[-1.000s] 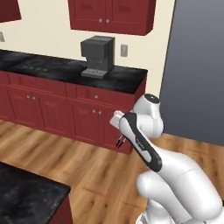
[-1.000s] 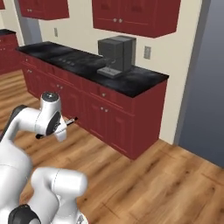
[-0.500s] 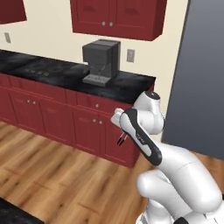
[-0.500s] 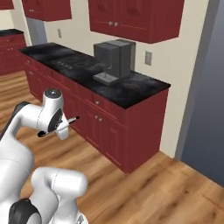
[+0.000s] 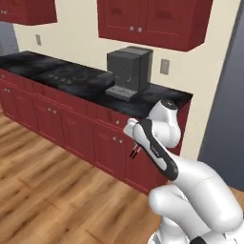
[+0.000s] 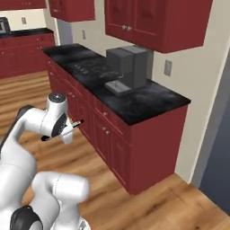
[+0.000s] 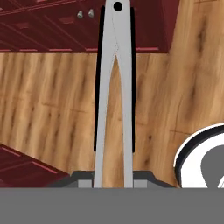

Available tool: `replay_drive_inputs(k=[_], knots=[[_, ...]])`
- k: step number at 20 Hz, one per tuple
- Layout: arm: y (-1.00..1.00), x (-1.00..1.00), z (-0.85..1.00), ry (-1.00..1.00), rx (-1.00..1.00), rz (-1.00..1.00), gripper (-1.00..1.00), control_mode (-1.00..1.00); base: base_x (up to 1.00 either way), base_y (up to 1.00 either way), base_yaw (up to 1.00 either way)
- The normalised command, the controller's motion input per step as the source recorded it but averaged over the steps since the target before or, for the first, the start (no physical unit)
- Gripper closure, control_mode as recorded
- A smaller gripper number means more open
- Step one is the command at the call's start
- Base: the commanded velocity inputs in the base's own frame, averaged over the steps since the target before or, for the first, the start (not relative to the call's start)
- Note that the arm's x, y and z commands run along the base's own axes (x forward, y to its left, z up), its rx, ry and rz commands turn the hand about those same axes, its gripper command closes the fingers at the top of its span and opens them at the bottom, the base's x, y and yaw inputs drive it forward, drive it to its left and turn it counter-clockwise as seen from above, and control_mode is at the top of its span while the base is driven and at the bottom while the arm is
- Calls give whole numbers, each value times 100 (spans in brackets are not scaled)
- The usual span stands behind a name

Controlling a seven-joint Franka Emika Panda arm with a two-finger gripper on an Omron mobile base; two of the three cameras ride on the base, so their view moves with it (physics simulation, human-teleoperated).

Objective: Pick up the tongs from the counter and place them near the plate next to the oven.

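Two risks: slip, snag.
gripper [image 7: 113, 181]: clamped on tongs [image 7: 114, 87], carried over the floor.
slip: thin arms, long overhang.
snag: cabinets [image 5: 102, 143] near.

Even, bright rendered light; slightly soft, pixelated.

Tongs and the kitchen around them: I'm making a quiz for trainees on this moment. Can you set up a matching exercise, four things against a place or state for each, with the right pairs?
Things:
1. tongs
2. coffee machine
3. gripper
4. upper cabinets

Places or states:
A. on the wall above the black-topped counter
B. shut on the two metal arms
C. standing on the black-topped counter beside a wall outlet
D. held over the wooden floor, joined end pointing away from the hand

Pairs: 1-D, 2-C, 3-B, 4-A
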Motion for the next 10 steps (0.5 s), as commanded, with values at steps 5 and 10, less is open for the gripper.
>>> replay_drive_inputs(k=[5, 10], knots=[[0, 0, 0, 0, 0, 0, 100, 100, 54, -28, 49], [0, 0, 0, 0, 0, 0, 100, 100, 65, -16, 51]])
